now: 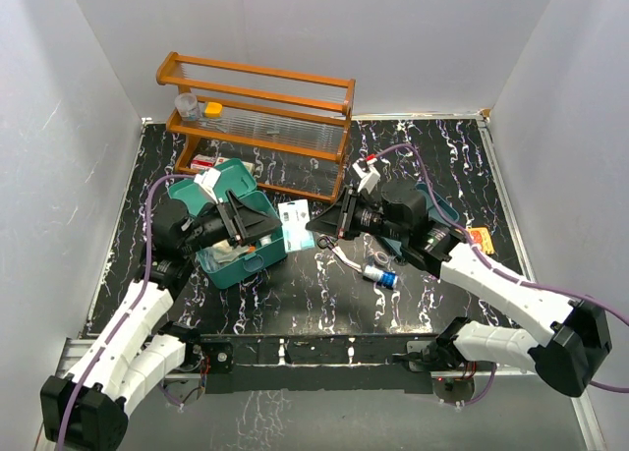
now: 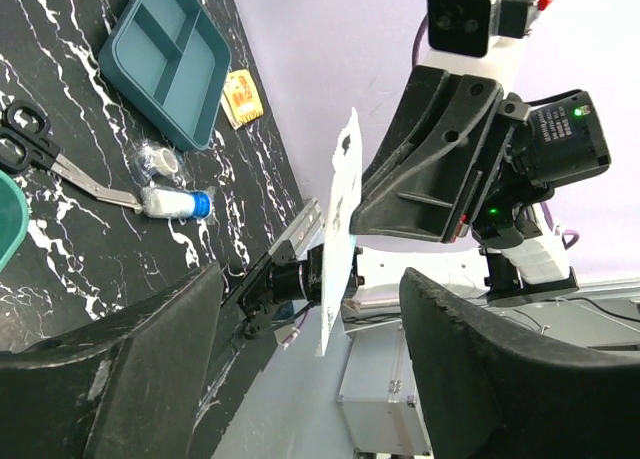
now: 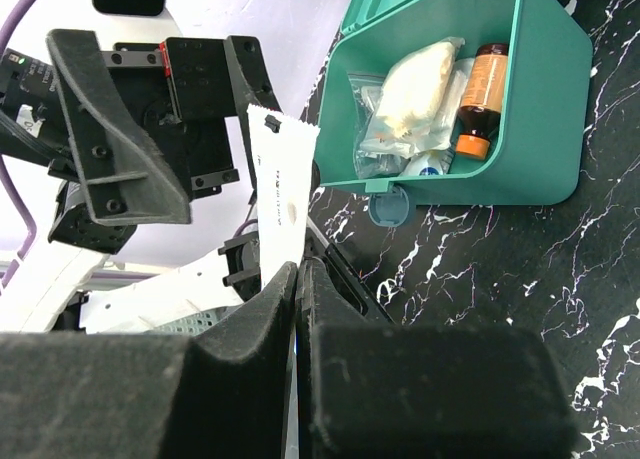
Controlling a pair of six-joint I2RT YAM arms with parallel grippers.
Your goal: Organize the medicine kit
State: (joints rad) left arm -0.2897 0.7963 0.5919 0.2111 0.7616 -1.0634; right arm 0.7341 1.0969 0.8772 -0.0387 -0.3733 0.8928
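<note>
Handover above the marble-patterned table (image 1: 324, 304): the right gripper (image 3: 298, 279) is clenched on the side edge of a white packet (image 3: 280, 194), holding it upright in the air at mid-frame in the overhead view. The left gripper (image 2: 315, 309) faces it with its jaws spread wide, one finger on each side of the packet's thin edge, and the left wrist view shows neither pad touching it. The medicine kit (image 1: 241, 262), a teal-green box with rounded corners, sits open on the table left of centre in the overhead view, just below and beside the left gripper. The right wrist view puts it in the upper right of the frame, holding a brown bottle with an orange label (image 3: 480, 97) and a clear bag of white material (image 3: 415, 89). A small round clear latch (image 3: 388, 209) hangs from its front rim. Right of centre on the table, below the packet, lie black-handled scissors (image 2: 40, 149), a small wrapped roll (image 2: 158, 161) and a white bottle with a blue cap (image 2: 175, 204). The roll and bottle are just beside the scissor blades. A shallow darker teal compartment tray (image 2: 165, 59) lies further right, partly under the right arm in the overhead view, with an orange sachet (image 2: 242, 96) near its corner. A wooden rack (image 1: 256, 107) stands at the back of the table in the upper left, with a clear cup (image 1: 186, 104) and a yellow-lidded container (image 1: 212, 109) on its shelf.
</note>
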